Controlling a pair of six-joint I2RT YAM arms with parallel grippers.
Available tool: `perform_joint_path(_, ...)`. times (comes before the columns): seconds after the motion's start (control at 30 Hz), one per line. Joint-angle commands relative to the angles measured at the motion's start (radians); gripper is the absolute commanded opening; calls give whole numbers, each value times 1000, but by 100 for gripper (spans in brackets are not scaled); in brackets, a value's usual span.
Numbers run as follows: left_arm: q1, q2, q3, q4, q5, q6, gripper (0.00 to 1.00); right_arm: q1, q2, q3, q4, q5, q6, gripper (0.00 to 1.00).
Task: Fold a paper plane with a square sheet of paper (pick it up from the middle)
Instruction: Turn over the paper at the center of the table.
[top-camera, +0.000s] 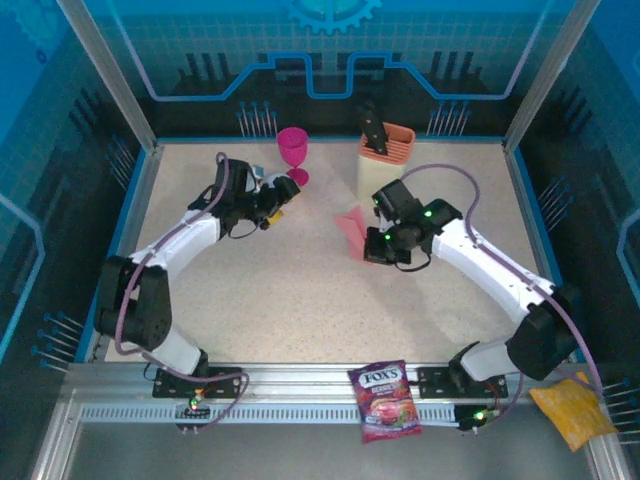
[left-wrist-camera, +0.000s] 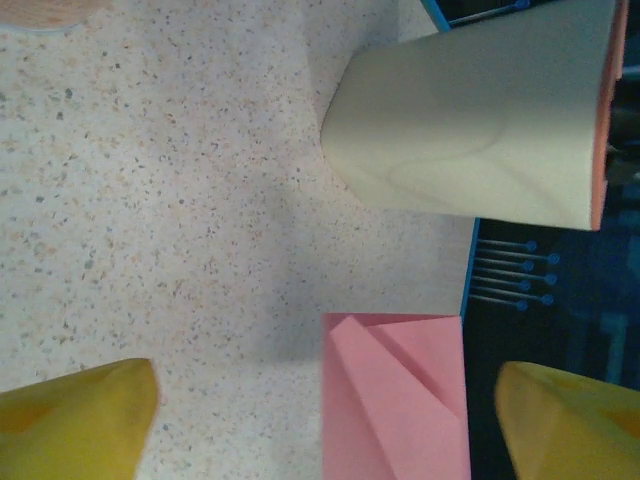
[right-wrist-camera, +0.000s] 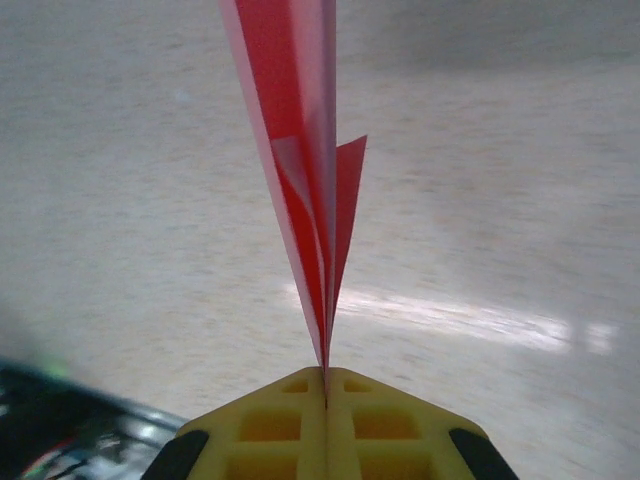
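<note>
Left gripper (left-wrist-camera: 325, 368) has its jaws spread wide; the folded plane (left-wrist-camera: 395, 400) stands beyond them, nearer one finger and seemingly touching neither. Right gripper (right-wrist-camera: 325, 378) has its jaws pressed together, pinching the plane's edge, with the paper rising straight ahead of them. Folding looks far along; the next move probably calls for a careful re-grip or set-down. A cream holder (left-wrist-camera: 470, 120) and the table edge (left-wrist-camera: 468, 270) crowd beyond the left jaws; open room lies leftward

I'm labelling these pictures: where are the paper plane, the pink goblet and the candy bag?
paper plane (right-wrist-camera: 295, 120), right wrist view, on its folded wing.
pink goblet (top-camera: 293, 146), top external view, on its bowl.
candy bag (top-camera: 383, 400), top external view, on its middle.
</note>
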Motion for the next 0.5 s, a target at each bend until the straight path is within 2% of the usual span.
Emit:
perform_joint_path(0.0, 0, -47, -16, -141, -59, 13, 100, 7, -8, 77, -360, 303, -62, 0)
perform_joint_path(0.1, -2, -104, -65, -175, -98, 35, 100, 6, 9, 146, -472, 448, -72, 0)
perform_joint_path(0.27, -24, -284, -195, -213, -259, 40, 100, 26, 101, 204, -592, 649, -64, 0)
perform_joint_path(0.37, -27, -386, -252, -284, -333, 19, 100, 59, 189, 213, -626, 735, -47, 0)
perform_joint_path(0.47, -26, -456, -289, -349, -328, -12, 100, 95, 289, 219, -630, 771, -29, 0)
